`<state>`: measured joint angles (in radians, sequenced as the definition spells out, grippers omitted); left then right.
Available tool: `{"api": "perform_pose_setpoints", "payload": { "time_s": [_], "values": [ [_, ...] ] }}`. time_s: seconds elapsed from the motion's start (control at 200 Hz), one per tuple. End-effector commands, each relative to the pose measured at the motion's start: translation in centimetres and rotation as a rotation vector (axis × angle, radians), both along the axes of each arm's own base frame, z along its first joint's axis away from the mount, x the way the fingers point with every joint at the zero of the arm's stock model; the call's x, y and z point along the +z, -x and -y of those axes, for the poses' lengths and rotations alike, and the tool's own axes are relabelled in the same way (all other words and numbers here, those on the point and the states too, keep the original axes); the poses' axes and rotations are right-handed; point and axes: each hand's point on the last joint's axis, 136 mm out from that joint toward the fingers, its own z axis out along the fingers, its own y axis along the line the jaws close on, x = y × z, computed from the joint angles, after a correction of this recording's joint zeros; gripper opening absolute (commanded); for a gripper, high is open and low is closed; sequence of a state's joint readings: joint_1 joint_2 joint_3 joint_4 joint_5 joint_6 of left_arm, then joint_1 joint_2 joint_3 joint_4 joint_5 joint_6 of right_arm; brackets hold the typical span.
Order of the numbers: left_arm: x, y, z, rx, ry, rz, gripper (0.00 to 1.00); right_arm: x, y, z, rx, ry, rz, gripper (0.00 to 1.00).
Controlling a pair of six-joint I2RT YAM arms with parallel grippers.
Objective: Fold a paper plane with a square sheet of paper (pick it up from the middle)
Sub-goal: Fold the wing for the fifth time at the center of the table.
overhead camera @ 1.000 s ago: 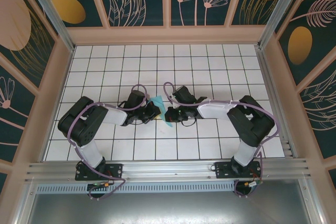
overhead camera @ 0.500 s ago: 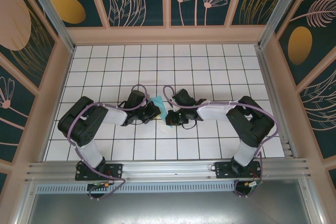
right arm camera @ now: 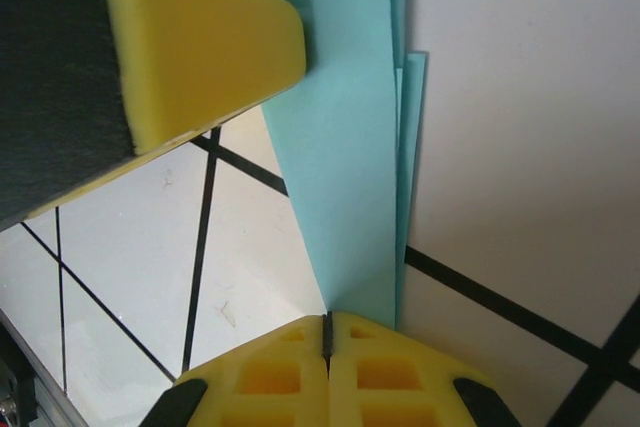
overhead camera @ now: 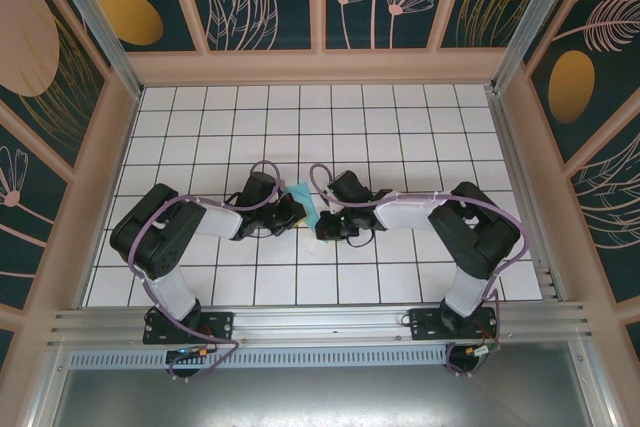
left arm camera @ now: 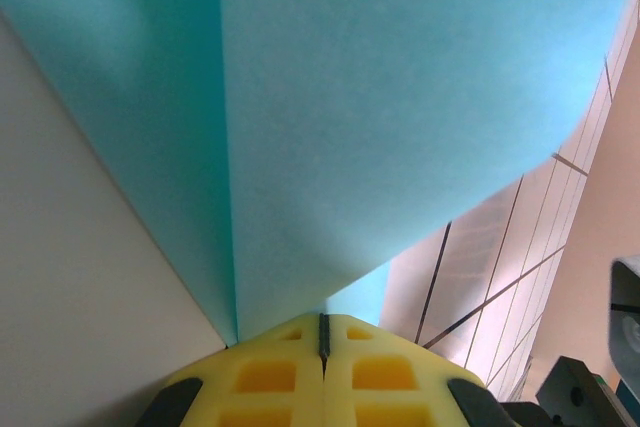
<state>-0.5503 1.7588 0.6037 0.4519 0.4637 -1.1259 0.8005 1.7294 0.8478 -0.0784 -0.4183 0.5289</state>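
Paper plane (overhead camera: 303, 205) stays clamped by left pincer (left arm camera: 322, 321) and right pincer (right arm camera: 327, 321) (the right has edged nearer).

Legible markings: none. You have no text, label, brand, number or sign to read in any of your views.
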Motion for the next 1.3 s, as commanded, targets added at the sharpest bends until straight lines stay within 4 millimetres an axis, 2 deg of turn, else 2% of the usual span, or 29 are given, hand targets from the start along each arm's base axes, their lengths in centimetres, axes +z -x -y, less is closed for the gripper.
{"api": "perform_pose_setpoints", "payload": {
  "time_s": [0.0, 0.425, 0.761, 0.826, 0.961, 1.021, 1.066, 1.296],
  "values": [
    [-5.5, 1.1, -4.4, 0.103, -0.235, -0.094, 0.00, 1.1, 1.3, 0.6, 0.027, -0.003, -0.012, 0.00],
    [-5.7, 1.2, -4.5, 0.104, -0.240, -0.099, 0.00, -1.6, 3.1, 1.6, 0.027, 0.027, -0.096, 0.00],
    [-5.8, 1.3, -4.5, 0.104, -0.241, -0.102, 0.00, -4.9, 3.9, 3.2, 0.027, 0.124, -0.142, 0.00],
    [-5.8, 1.2, -4.5, 0.105, -0.241, -0.101, 0.00, -4.2, 3.5, 3.0, 0.028, 0.117, -0.121, 0.00],
    [-5.7, 1.3, -4.5, 0.104, -0.240, -0.102, 0.00, 0.7, 1.1, 1.0, 0.028, 0.014, -0.004, 0.00],
    [-5.6, 1.2, -4.5, 0.104, -0.236, -0.098, 0.00, 1.9, 0.4, 0.3, 0.028, -0.018, 0.019, 0.00],
    [-5.5, 1.2, -4.5, 0.105, -0.237, -0.096, 0.00, 1.9, 0.1, -0.1, 0.028, -0.025, 0.024, 0.00],
    [-5.7, 1.3, -4.5, 0.102, -0.240, -0.099, 0.00, -0.7, -0.7, -0.7, 0.013, 0.007, -0.011, 0.00]
  ]
}}
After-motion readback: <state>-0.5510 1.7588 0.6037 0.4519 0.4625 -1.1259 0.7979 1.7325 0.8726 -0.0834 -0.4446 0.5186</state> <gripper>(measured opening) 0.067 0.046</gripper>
